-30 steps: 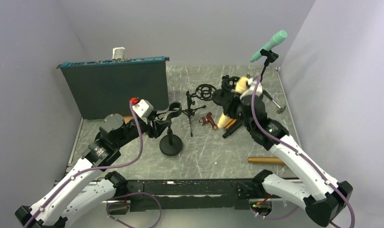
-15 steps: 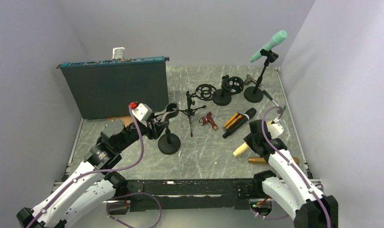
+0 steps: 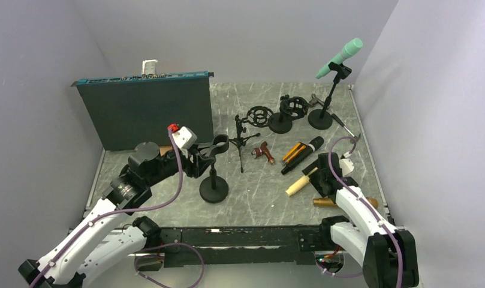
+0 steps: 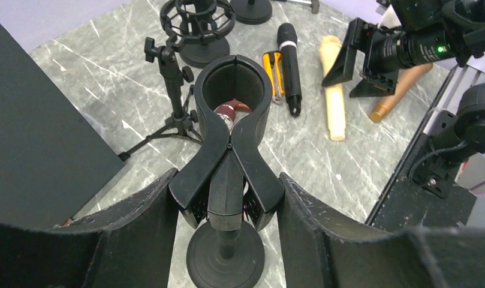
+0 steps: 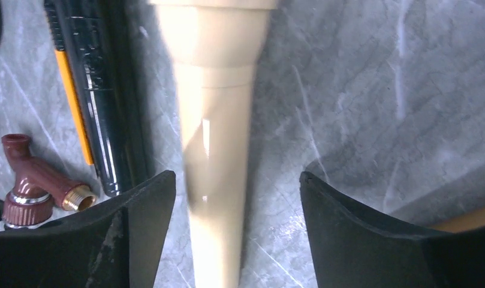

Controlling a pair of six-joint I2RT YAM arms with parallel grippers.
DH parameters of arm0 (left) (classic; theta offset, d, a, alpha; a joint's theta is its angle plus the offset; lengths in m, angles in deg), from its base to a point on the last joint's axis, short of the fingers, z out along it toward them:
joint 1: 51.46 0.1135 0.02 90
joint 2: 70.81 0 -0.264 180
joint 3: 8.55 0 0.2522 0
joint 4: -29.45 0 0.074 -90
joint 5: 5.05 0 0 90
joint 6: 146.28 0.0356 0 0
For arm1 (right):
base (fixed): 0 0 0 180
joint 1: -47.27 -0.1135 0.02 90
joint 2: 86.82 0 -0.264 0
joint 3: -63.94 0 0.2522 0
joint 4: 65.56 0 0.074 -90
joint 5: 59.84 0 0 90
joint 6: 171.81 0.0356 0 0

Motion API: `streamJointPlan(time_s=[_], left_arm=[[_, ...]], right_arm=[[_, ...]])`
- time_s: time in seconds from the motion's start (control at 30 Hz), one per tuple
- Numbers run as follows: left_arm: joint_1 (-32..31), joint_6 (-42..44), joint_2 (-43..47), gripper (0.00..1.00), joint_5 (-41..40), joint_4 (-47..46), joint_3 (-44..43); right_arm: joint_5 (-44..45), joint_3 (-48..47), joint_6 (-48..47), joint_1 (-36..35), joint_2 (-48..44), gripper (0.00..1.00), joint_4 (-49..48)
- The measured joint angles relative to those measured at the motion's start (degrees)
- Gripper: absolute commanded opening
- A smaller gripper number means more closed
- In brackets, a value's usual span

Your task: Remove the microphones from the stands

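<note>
The grey marbled table [image 3: 258, 201] carries a dark upright panel [image 3: 147, 111] along its back left. At the back right, a teal microphone [image 3: 342, 57] sits tilted in a tall stand.

The left gripper [image 4: 228, 177] reaches the round-based desk stand [image 3: 214, 191] near the table's middle. Its fingers [image 4: 138, 234] are spread wide and press against both wings of the stand's spring clip [image 4: 231, 120], whose ring is closed with nothing in it.

The right gripper [image 5: 235, 177] hangs low at the near right, with its jaws parted. The cream microphone [image 5: 216, 120] lies flat on the table between them, with a gap on either side, so it grips nothing.

Just beyond that microphone lie a black microphone [image 3: 309, 147] and an orange utility knife beside it. A gold microphone [image 3: 330, 203] rests near the front edge.

Farther back stand a small tripod [image 3: 240, 141] and two shock mounts [image 3: 259, 115]. A maroon fitting [image 5: 30, 186] lies beside the tripod.
</note>
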Motion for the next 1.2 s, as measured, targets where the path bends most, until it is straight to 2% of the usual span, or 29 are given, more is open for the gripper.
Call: streamJointPlan(time_s=[0.2, 0.33, 0.47, 0.6, 0.73, 0.8, 0.93, 1.0, 1.2], left_arm=[[0.0, -0.5, 1.6, 0.57, 0.7, 3.7, -0.8], [0.0, -1.3, 3.4, 0.51, 0.9, 5.4, -0.7], [0.0, -1.6, 5.3, 0.52, 1.2, 5.1, 0.6], [0.0, -2.3, 7.2, 0.53, 1.2, 3.4, 2.6], [0.0, -2.5, 9.4, 0.53, 1.2, 1.9, 4.6], [0.0, -2.7, 10.3, 0.53, 1.2, 1.1, 5.6], [0.0, -2.9, 11.1, 0.53, 1.2, 0.4, 6.4], [0.0, -2.9, 11.2, 0.52, 1.3, 0.2, 6.6], [0.0, -2.9, 11.3, 0.52, 1.6, 0.2, 6.6]], right_arm=[[-0.1, 0.2, -1.7, 0.0, -1.9, 0.99, -0.2], [-0.7, -2.0, -5.7, 0.0, -4.5, 1.0, 3.1], [-3.3, -7.6, -9.4, -0.8, -6.9, 1.0, 5.9], [-9.2, -11.8, -11.1, -7.1, -9.9, 1.0, 4.2], [-19.1, -14.3, -11.0, -19.0, -6.6, 1.0, -3.1], [-23.1, -16.1, -10.3, -26.1, -2.1, 1.0, -8.7], [-27.2, -19.5, -8.1, -37.0, 5.4, 1.0, -18.4], [-28.3, -21.3, -6.3, -39.8, 7.8, 1.0, -23.3], [-30.0, -25.8, -0.5, -41.3, 14.8, 0.99, -37.1]])
